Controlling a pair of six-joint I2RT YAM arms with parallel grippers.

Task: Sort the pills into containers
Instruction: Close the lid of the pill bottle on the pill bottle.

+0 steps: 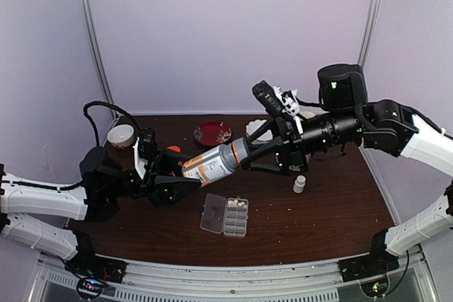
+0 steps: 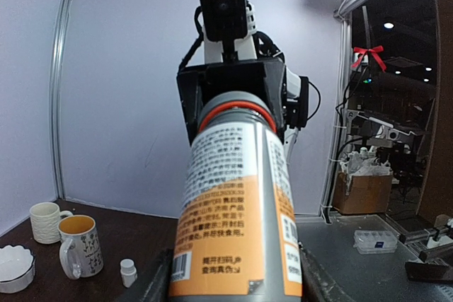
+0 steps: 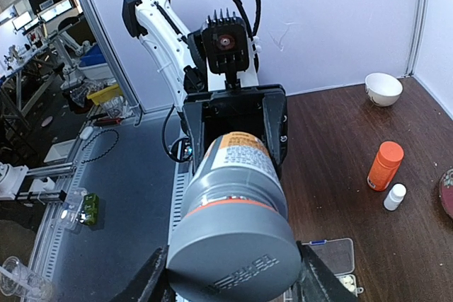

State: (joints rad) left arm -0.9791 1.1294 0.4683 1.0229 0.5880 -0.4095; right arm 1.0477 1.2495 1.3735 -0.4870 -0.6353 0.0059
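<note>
Right gripper (image 1: 249,155) is clamping the grey cap (image 1: 239,152) of the bottle (image 1: 209,165) while left gripper (image 1: 173,175), opposite, is pinching its body, likely bracing it for unscrewing, with the pill box (image 1: 225,215) lying below both.

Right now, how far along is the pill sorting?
Done: a few pills lie in the end cells of the open pill box; other cells look empty. In hand: the left gripper holds the big bottle, the right gripper clamps its grey cap, still on. Left: uncapping, then filling the remaining cells.
</note>
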